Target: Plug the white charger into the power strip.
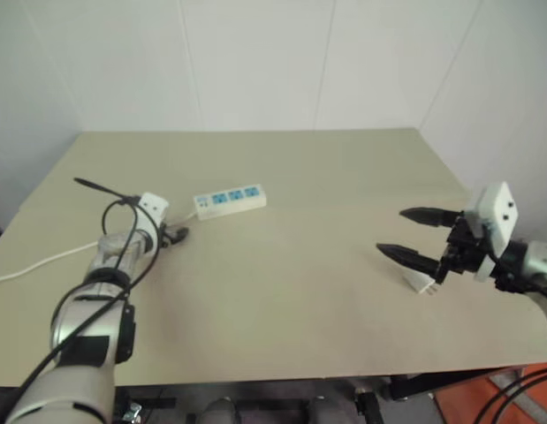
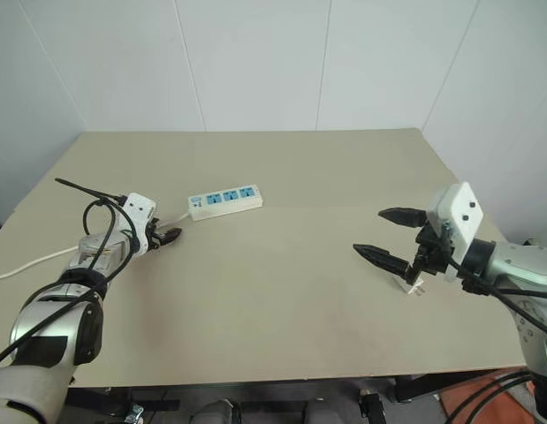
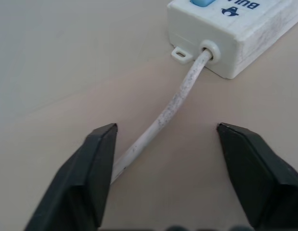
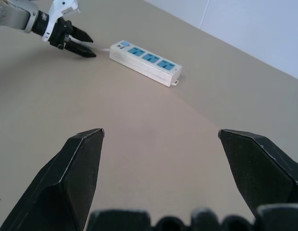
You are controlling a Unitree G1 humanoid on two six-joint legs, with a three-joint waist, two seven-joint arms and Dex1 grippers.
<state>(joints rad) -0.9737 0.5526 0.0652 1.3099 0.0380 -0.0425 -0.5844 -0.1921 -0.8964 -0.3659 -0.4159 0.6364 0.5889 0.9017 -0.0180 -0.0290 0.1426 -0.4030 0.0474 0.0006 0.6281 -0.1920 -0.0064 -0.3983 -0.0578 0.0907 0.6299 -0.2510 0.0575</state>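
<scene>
Two pincers are at work, and neither has the white charger (image 2: 411, 284) in hand yet, so I judge the task to be at its opening: steadying the strip and fetching the plug. The left gripper (image 3: 163, 149) sits low over the table (image 2: 282, 221) with its jaws apart, straddling the thin white cord (image 3: 163, 115) just short of where it enters the switch end of the power strip (image 2: 224, 200); the fingers do not yet touch the cord, and they seem set to pinch it or hold the strip's end. The right gripper (image 2: 390, 235) hangs with its fingers spread wide and nothing between them. The charger lies on the table close under and just behind its lower finger, on the near side, well apart from the strip. Next, I judge, this pincer must turn down toward the charger, grasp it by its body with the prongs left free, carry it across the open table to the strip and line it up over one of the three blue sockets (image 4: 150, 57). Nothing stands between charger and strip; the only crowding is the left gripper at the strip's cord end.
</scene>
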